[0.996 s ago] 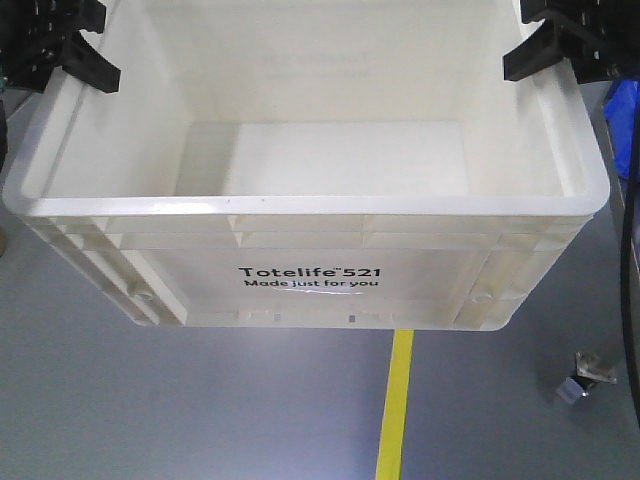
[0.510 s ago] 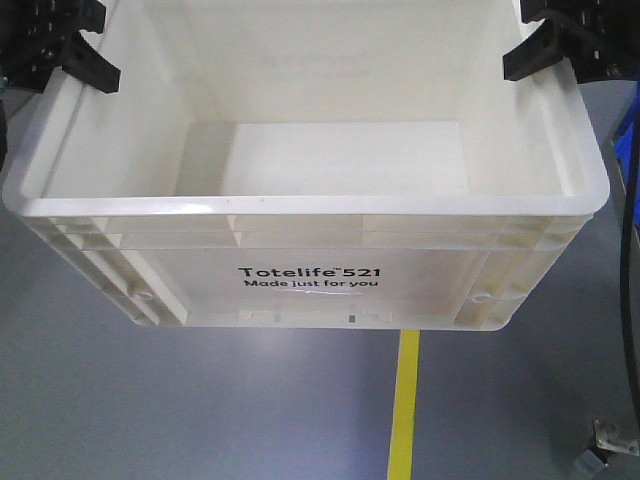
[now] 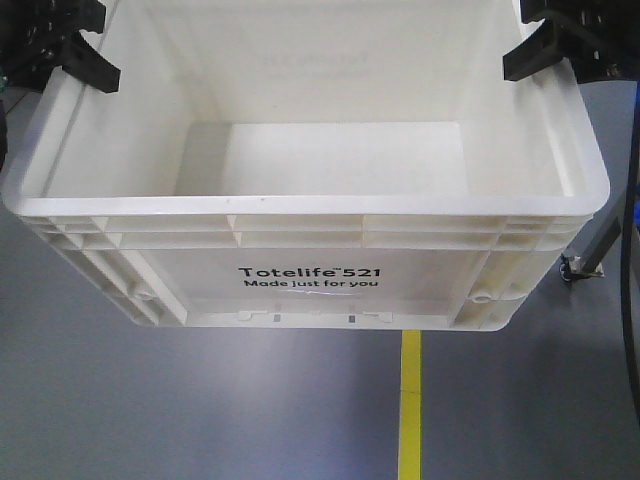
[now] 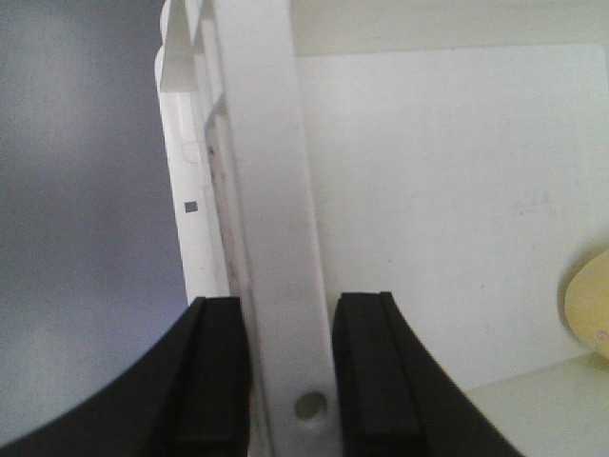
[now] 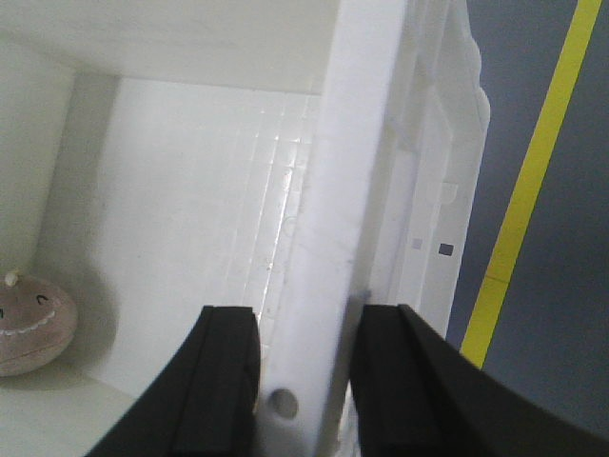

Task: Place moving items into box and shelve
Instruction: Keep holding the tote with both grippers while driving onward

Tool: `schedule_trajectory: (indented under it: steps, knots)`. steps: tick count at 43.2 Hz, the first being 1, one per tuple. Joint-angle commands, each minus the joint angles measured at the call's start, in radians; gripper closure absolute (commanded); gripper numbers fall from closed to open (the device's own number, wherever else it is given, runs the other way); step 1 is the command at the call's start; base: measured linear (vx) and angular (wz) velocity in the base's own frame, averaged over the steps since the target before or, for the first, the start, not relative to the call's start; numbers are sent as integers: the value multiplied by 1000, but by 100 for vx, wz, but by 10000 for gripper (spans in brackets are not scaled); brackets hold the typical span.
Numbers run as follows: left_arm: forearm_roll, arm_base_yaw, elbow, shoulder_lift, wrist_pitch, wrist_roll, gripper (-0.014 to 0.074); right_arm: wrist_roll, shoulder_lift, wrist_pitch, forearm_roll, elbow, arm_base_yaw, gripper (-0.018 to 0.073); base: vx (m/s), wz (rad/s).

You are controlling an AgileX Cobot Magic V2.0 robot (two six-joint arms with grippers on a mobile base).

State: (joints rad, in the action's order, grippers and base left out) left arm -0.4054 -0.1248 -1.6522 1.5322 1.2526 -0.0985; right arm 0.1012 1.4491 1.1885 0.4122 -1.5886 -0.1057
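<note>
Crate [image 3: 310, 280] gripped at both side rims, floor shifted beneath

The white Totelife 521 crate fills the front view exactly as it did a second ago. The grey floor [image 3: 150, 400] under it has moved on: the yellow floor line [image 3: 410, 400] now lies a little further right, and a castor [image 3: 573, 267] that was low in the right corner now shows just beside the crate's right end.

Inside, the pinkish-brown plush toy [image 5: 33, 324] with its stitched face sits on the bottom in a corner, near my right side. A sliver of the yellow plush toy [image 4: 592, 305] shows low against the wall on my left side.

My left gripper [image 4: 290, 314] is clenched on the left rim, one finger inside the wall and one outside. My right gripper [image 5: 304, 328] clamps the right rim the same way.
</note>
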Motion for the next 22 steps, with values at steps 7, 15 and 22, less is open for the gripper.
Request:
schedule_trajectory:
  steps: [7, 15, 22]
  knots:
    - [-321, -37, -50, -57, -71, 1, 600, 20, -43, -92, 288, -43, -26, 559, 53, -12]
    - [-321, -37, -50, -57, -71, 1, 600, 20, -43, -92, 288, -43, -26, 559, 54, -12]
    - [-321, -37, -50, -57, -71, 1, 600, 20, -43, -92, 288, -43, -26, 559, 53, -11]
